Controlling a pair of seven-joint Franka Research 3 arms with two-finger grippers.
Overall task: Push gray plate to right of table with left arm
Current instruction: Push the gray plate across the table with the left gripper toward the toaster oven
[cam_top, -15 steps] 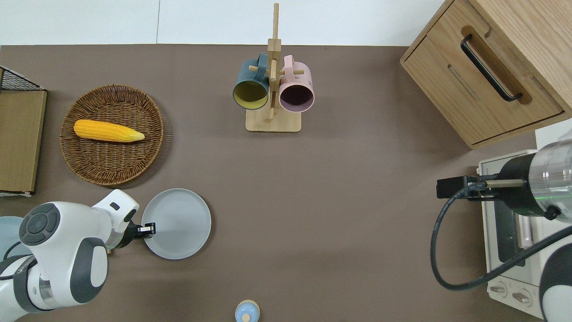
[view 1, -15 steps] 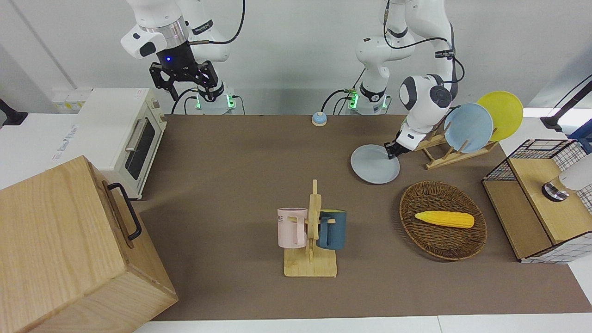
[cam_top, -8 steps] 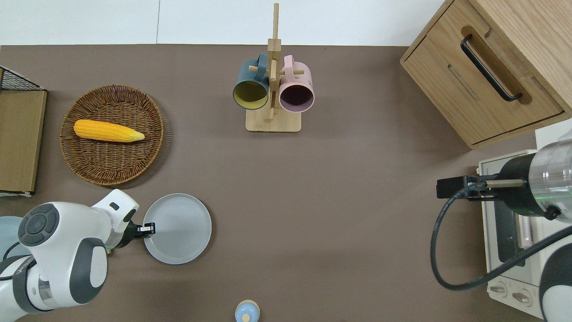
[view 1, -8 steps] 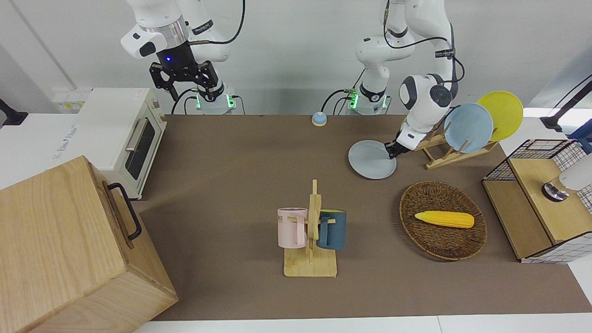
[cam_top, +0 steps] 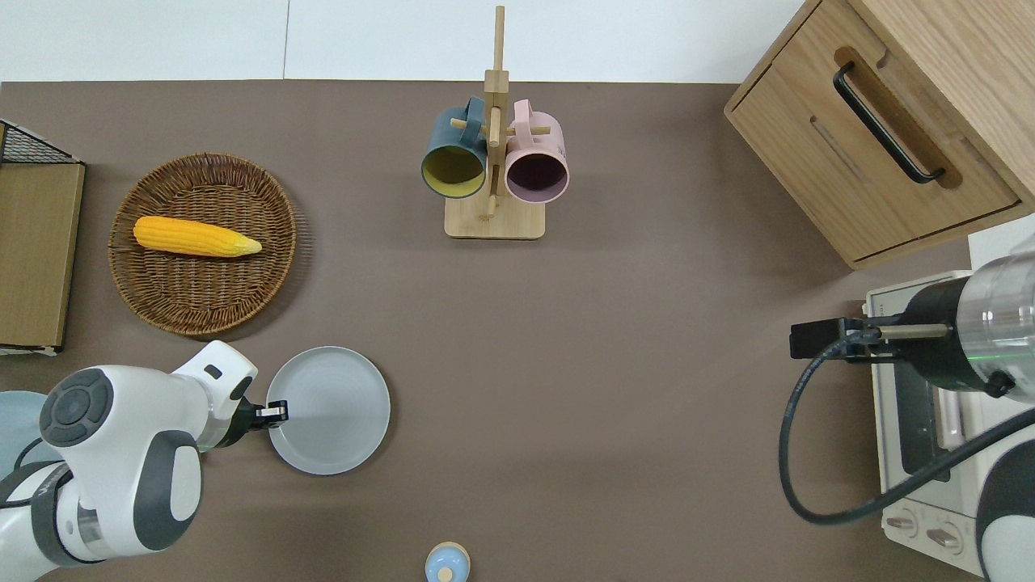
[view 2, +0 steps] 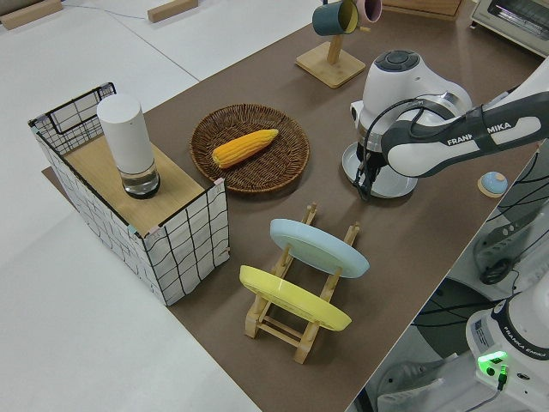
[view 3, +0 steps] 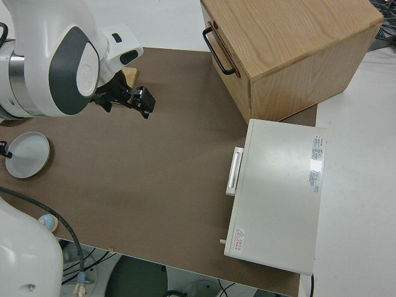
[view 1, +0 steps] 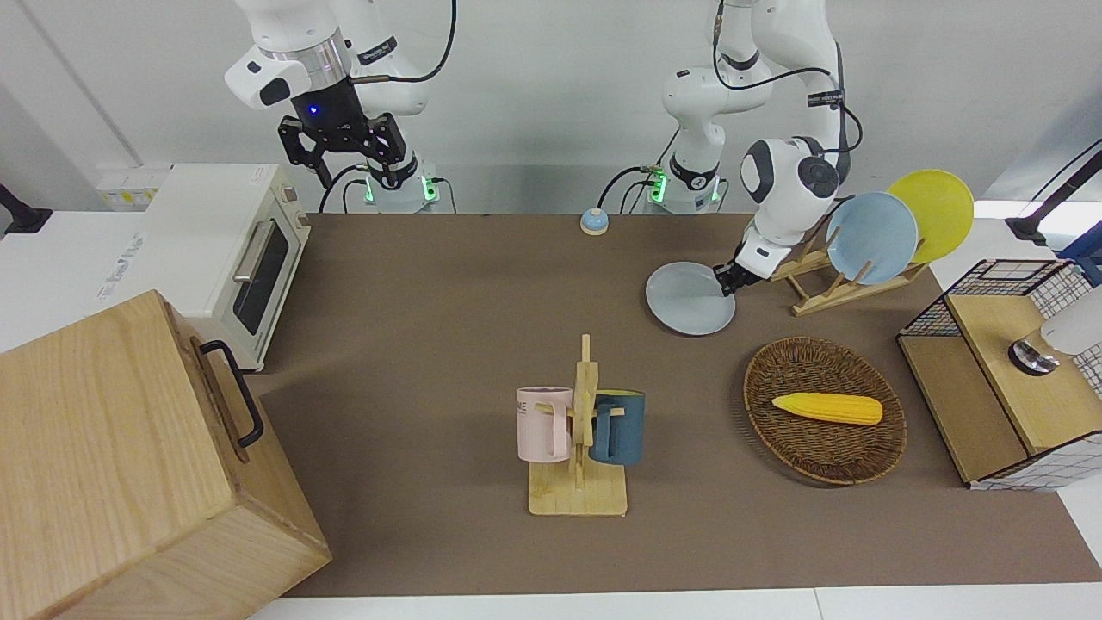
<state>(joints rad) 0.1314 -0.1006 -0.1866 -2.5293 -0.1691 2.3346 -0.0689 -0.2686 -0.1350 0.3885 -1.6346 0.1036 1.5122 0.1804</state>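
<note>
Shows the left arm folded low at its own end of the table, elbow bulging outward, wrist tipped down and pointing toward the right arm's end.

Finds the gray plate flat on the brown top: round, shallow, pale gray-blue, glossy, unmarked, with a low raised rim. Places it toward the left arm's end, nearer to the robots than the wicker basket with the corn cob, and just beside the wooden dish rack.

Puts the left gripper down at table height, its black tip touching the plate's rim on the edge facing the left arm's end. Finds it closed. Holds the plate by its rim.

Passes the mug rack mid-table, farther from the robots. Ends at the right arm, parked, right gripper spread wide and empty.
</note>
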